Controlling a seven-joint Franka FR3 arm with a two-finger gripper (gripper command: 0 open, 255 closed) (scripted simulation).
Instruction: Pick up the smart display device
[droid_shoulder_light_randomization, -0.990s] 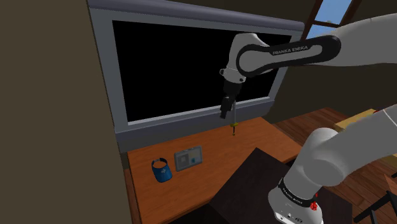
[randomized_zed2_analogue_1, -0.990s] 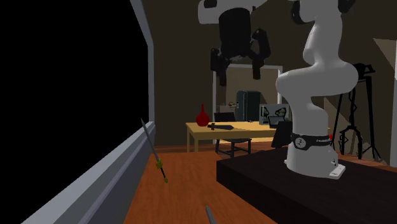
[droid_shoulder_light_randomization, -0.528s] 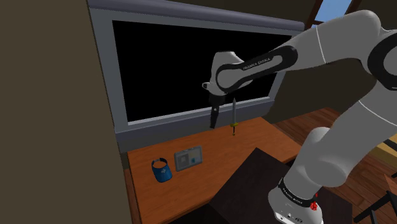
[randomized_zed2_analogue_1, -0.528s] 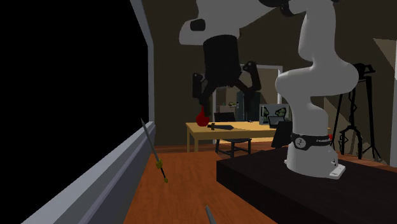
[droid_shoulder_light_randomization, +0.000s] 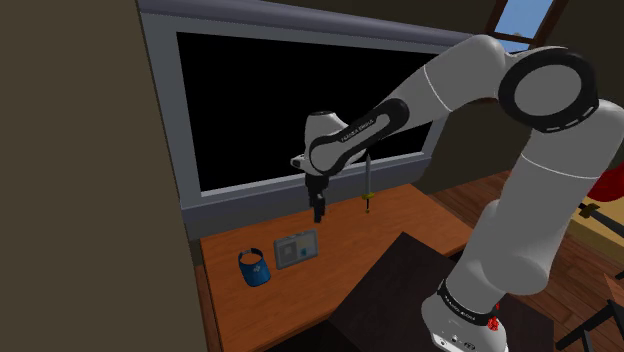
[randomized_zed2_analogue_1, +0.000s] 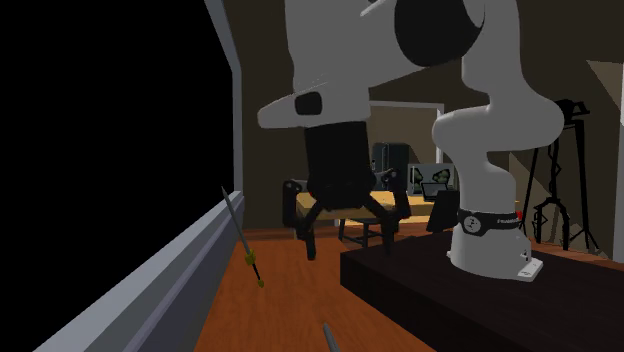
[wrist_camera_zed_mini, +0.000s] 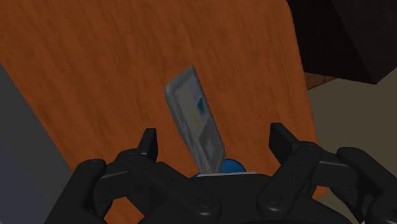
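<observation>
The smart display (droid_shoulder_light_randomization: 296, 249) is a small grey-framed slab with a pale blue screen, propped on the orange wooden table (droid_shoulder_light_randomization: 400, 215). My black gripper (droid_shoulder_light_randomization: 319, 213) hangs above it and a little toward the window, pointing down. In the second exterior view the gripper (randomized_zed2_analogue_1: 350, 240) is open, its fingers spread wide with nothing between them. Through the wrist view the display (wrist_camera_zed_mini: 196, 121) lies below, between the two fingertips (wrist_camera_zed_mini: 148, 143), with my gripper (wrist_camera_zed_mini: 215, 140) well clear of it.
A blue cap-like object (droid_shoulder_light_randomization: 255, 267) sits beside the display on the shoulder view's left. A thin sword-like item (droid_shoulder_light_randomization: 369, 188) leans against the grey window sill (randomized_zed2_analogue_1: 170, 270). The dark stand (droid_shoulder_light_randomization: 400, 290) borders the table. The window shows a black area.
The arm has swung toward the shoulder view's left and dropped lower, from near the sword-like item to above the display. The fingers have stayed open.
</observation>
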